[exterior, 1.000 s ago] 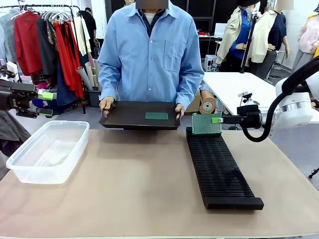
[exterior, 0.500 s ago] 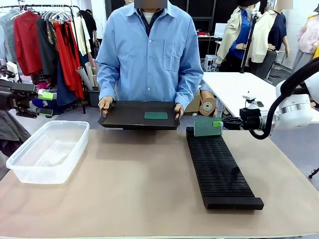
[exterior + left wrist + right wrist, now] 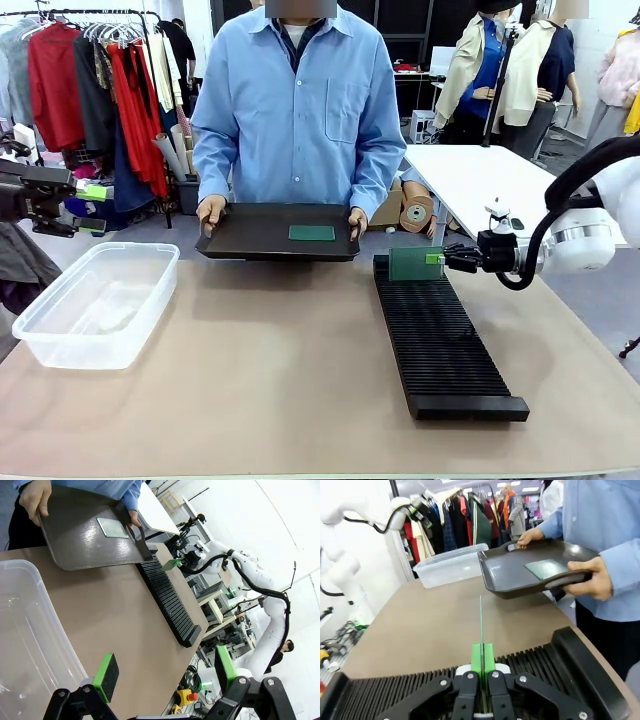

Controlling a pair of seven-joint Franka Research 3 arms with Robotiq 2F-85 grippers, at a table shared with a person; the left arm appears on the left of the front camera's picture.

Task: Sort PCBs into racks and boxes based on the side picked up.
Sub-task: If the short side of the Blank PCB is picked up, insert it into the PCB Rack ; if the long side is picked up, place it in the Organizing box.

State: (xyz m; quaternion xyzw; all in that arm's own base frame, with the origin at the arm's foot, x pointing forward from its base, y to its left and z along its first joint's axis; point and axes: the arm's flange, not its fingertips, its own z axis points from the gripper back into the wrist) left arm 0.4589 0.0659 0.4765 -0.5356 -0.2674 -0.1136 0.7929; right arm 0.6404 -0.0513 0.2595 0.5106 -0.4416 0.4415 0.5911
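Front: right fingers (image 3: 434, 258) clamped on upright circuit board (image 3: 408, 264) at rack's (image 3: 440, 350) far end; second board (image 3: 312, 232) on person's tray (image 3: 250, 235).
Left wrist: left fingers (image 3: 106, 676) apart; tub (image 3: 25, 630) near.
Right wrist: circuit board (image 3: 481, 625) edge-on over rack slots.

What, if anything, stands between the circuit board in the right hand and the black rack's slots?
Nothing visible does. The right hand holds the PCB upright at the far end of the rack, where the slots are empty. The person's tray is held off to one side.
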